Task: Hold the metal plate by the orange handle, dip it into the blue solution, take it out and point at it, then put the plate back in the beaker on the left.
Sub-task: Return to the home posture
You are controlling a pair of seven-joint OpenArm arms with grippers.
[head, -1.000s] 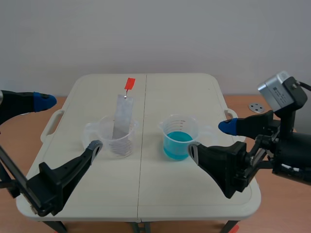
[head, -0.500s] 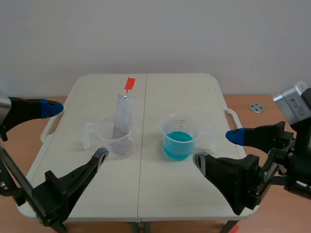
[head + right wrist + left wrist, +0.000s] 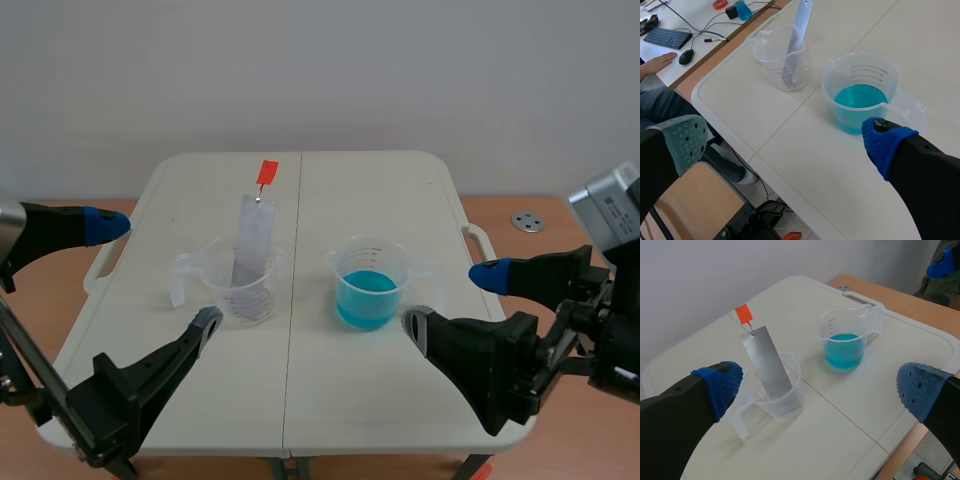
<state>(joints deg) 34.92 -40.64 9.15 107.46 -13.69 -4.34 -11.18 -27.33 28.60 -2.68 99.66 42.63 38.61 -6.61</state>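
Note:
A grey metal plate [image 3: 252, 245] with an orange handle [image 3: 266, 173] leans upright in the clear beaker [image 3: 240, 287] on the table's left half. The beaker of blue solution [image 3: 368, 285] stands on the right half. My left gripper [image 3: 158, 275] is open near the table's front left, short of the clear beaker, and holds nothing. My right gripper [image 3: 452, 298] is open just right of the blue beaker, also with nothing in it. The left wrist view has the plate [image 3: 767, 362] and blue beaker [image 3: 844, 340] ahead of the open fingers. In the right wrist view the blue beaker [image 3: 860, 95] is ahead, the plate [image 3: 797, 35] beyond.
The white folding table [image 3: 300, 400] has a centre seam and side handles. A small round metal disc [image 3: 527, 221] lies on the wooden surface at the right. Beside the table, the right wrist view shows a desk with a keyboard [image 3: 664, 37], a mouse [image 3: 686, 56] and a person's hand [image 3: 657, 62].
Both arms have drawn back toward the table's near edge and slightly to the right, mostly in the first half second. The plate and both beakers have not moved.

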